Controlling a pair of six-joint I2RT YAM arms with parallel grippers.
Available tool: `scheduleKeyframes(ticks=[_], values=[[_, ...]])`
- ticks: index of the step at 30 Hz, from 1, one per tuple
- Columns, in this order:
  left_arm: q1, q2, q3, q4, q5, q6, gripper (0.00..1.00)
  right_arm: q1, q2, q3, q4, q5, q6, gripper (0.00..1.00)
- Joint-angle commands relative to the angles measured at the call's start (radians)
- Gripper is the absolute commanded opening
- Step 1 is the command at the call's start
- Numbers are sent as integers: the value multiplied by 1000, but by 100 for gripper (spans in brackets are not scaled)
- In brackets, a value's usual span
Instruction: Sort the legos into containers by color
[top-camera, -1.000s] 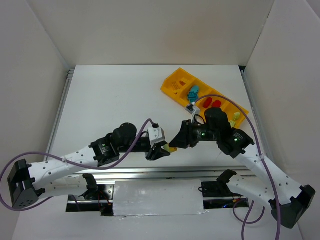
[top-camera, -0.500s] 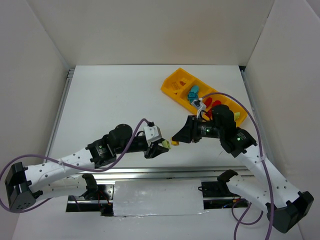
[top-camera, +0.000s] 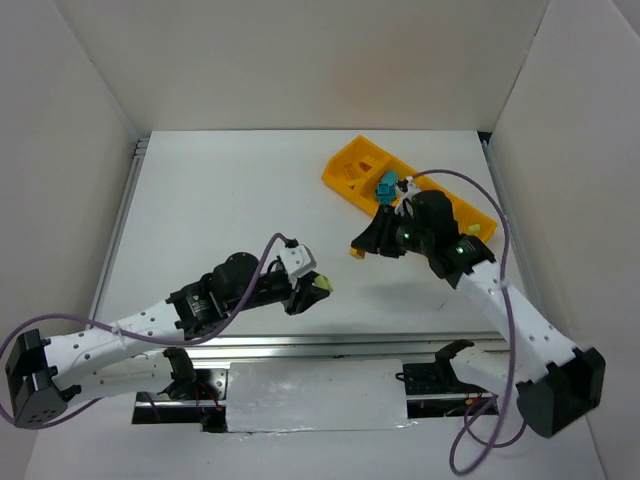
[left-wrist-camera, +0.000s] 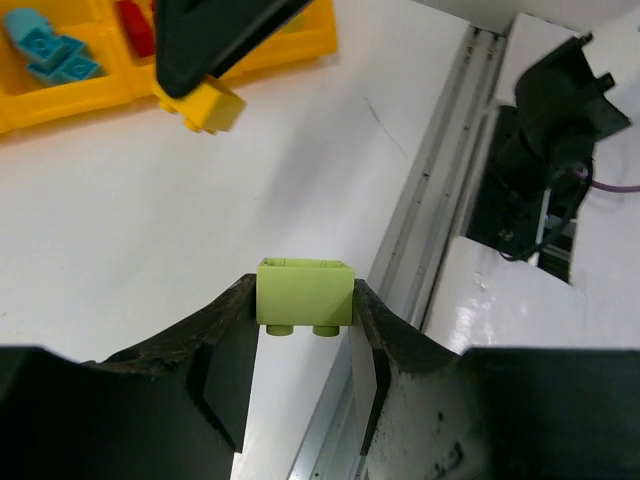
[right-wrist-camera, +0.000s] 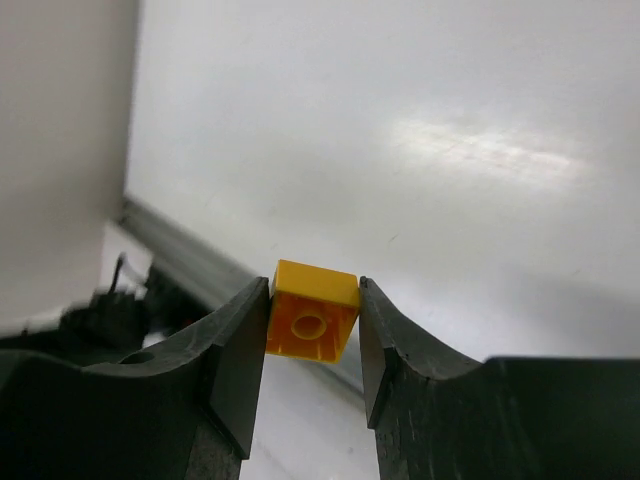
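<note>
Top external view: arms have just parted, colours split for binning; right jaws pinch the yellow brick (top-camera: 354, 253) near the tray (top-camera: 345, 170) at one o'clock, left jaws clamp the green brick (top-camera: 320, 287) at six.

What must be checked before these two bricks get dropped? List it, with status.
1. Left tool shut on the pale green brick: ok.
2. Right tool shut on the yellow brick: ok.
3. Each held brick is one colour only: ok.
4. Right tool above the tray: not ok, it is over the table beside the tray.
5. Left tool above the tray: not ok, it is near the table's front edge.
6. Pale green's compartment free: cannot tell, partly hidden.
</note>
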Motion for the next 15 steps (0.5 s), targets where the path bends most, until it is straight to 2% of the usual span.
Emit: scheduleKeyframes(ticks=[1, 2, 5, 6, 8, 12, 14, 15], values=[[1, -49, -16, 25, -148, -114, 0, -39, 216, 118, 128, 247, 32, 0], [1, -51, -14, 10, -232, -134, 0, -62, 274, 156, 137, 271, 39, 0], [1, -45, 7, -65, -312, -226, 0, -89, 501, 363, 141, 376, 36, 0], [1, -48, 10, -88, -325, -241, 0, -96, 556, 483, 132, 407, 36, 0], [1, -57, 6, -100, -357, -289, 0, -116, 720, 596, 120, 462, 32, 0], [6, -80, -17, -96, -326, -316, 0, -142, 1044, 995, 22, 495, 15, 1], [6, -79, -14, -100, -308, -315, 0, -149, 1148, 1144, -78, 501, 1, 5], [6, -79, -13, -101, -306, -315, 0, -155, 1231, 1261, -102, 496, 0, 10]])
